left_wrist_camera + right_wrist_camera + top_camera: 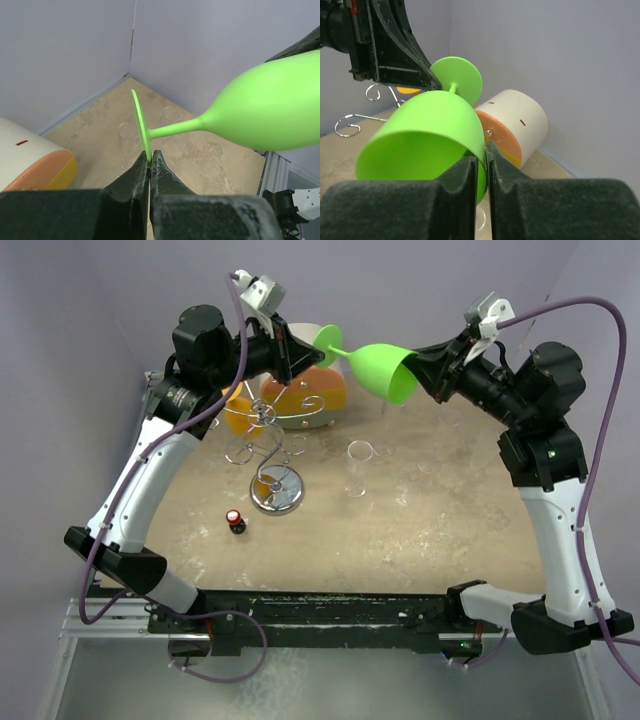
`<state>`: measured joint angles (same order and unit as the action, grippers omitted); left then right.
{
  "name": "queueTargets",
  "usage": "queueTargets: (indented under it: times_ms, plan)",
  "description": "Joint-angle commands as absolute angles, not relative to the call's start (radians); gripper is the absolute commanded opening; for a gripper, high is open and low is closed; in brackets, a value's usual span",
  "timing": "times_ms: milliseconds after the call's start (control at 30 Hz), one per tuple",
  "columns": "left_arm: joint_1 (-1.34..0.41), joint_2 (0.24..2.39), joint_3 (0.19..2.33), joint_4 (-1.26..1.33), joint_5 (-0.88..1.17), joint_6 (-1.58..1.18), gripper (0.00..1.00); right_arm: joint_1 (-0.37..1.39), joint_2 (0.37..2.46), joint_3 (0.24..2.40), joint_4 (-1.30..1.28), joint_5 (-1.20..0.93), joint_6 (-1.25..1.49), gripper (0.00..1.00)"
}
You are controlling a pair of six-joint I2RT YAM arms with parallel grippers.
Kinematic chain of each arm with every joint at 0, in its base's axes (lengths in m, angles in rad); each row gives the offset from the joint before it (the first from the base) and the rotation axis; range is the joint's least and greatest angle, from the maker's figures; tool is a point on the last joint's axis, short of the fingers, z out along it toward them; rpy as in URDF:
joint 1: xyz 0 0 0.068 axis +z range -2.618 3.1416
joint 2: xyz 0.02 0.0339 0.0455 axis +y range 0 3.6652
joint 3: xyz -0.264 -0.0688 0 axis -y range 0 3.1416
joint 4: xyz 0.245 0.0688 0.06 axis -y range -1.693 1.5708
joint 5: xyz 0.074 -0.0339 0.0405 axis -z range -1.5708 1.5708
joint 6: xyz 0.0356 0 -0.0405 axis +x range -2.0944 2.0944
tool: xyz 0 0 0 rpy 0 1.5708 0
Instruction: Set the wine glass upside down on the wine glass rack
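The right gripper [481, 150] is seen nearest in its wrist view, its two dark fingers pinched on the rim of the green wine glass [420, 135], with the bowl's thin wall caught between them. The left gripper [150, 159] is likewise pressed together on the edge of the glass's round foot.

The glass is held in the air between both arms, above the far part of the table [450, 530]. It is laid on its side, neither upright nor inverted. In the top view its long axis runs from the foot at 10 o'clock to the open mouth at 4 o'clock.

The wine glass rack [268, 445] is stood on the table at 7 o'clock from the glass, well apart from it, its scroll arms spread above a shiny round base. A white-and-orange drum [310, 395] is laid on its side just behind the rack. A clear glass [358, 465] is stood at 3 o'clock from the rack, and a small red-capped bottle [235, 522] at 7 o'clock from it.

Part of the drum is covered by the left gripper and the rack's wires. The clear glass is faint, and its outline is hard to make out.
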<state>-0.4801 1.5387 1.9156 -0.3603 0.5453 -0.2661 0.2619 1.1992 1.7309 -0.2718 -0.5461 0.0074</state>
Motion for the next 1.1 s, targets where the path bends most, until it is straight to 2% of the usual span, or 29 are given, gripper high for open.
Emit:
queueTargets:
  times_ms: [0, 333, 433, 733, 1067]
  plan:
    - [-0.488, 1.496, 1.895, -0.323, 0.520, -0.233, 0.00, 0.265, 1.161, 1.718, -0.227, -0.591, -0.007, 0.19]
    - [-0.483, 1.432, 1.874, -0.357, 0.452, -0.189, 0.00, 0.242, 1.098, 1.698, -0.282, -0.626, -0.047, 0.61]
    - [-0.464, 1.410, 1.871, -0.365, 0.442, -0.184, 0.00, 0.226, 1.073, 1.694, -0.307, -0.624, -0.065, 0.70]
    - [-0.409, 1.321, 1.881, -0.425, 0.400, -0.094, 0.00, 0.170, 1.005, 1.697, -0.372, -0.595, -0.122, 0.78]
    - [-0.310, 1.196, 1.894, -0.541, 0.336, 0.089, 0.00, 0.161, 1.019, 1.708, -0.490, -0.409, -0.249, 0.82]
